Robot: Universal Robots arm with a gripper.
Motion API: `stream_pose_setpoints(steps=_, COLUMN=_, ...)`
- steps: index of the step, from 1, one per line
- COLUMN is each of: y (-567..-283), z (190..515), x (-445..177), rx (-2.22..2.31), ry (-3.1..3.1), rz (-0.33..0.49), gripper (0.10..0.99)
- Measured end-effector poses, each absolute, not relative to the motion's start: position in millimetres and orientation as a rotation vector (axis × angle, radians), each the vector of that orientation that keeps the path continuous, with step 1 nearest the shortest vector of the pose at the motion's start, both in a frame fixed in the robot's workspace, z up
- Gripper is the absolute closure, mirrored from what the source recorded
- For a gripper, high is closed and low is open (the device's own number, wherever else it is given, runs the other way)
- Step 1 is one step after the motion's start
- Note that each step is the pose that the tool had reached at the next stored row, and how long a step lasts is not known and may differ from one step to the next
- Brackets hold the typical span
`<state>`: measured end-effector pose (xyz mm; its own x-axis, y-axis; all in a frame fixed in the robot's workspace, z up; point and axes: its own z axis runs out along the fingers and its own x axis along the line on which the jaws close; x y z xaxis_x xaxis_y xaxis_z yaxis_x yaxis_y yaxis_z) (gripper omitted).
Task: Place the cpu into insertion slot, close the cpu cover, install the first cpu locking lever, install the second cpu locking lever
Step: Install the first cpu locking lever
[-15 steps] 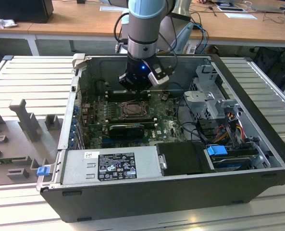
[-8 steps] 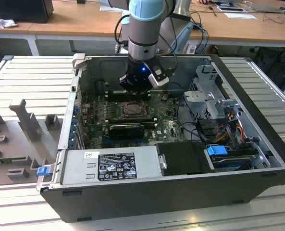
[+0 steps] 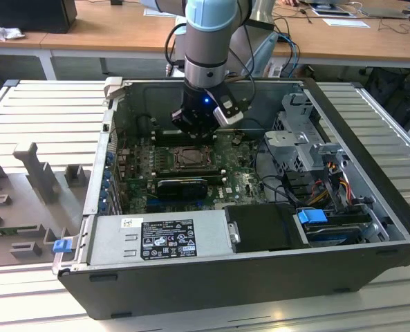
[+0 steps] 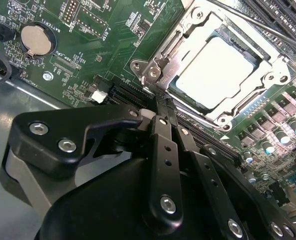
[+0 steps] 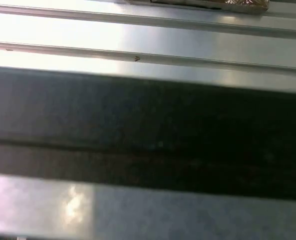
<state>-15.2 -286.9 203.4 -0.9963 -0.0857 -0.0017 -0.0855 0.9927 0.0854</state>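
One gripper (image 3: 199, 128) is seen in the exterior view hanging on the arm inside the open computer case (image 3: 370, 228), low over the motherboard (image 3: 139, 173) and close to its far edge, just above the insertion slot (image 3: 189, 158). In that view the fingers are hidden below the wrist, so whether anything is held cannot be told there. In the second wrist view the gripper (image 4: 160, 102) is seen with its black fingers (image 4: 163, 145) drawn together into a narrow closed tip, nothing being visible between them. The tip is placed just beside the corner of the cpu cover (image 4: 160, 60), which lies folded down flat around the cpu (image 4: 220, 67); the chip is seated in the socket, its pale top framed by the window. A round coin battery (image 4: 35, 40) is seen well apart on the board. In the first wrist view pale metal ribs (image 5: 148, 37) and a dark band (image 5: 148, 130) are shown.
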Motion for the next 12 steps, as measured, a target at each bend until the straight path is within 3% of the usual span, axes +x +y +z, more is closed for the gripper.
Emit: stream_pose_setpoints(steps=12, y=-286.8, z=205.0, x=-15.2, rx=0.136, ry=-3.134, rz=-0.135, gripper=0.980)
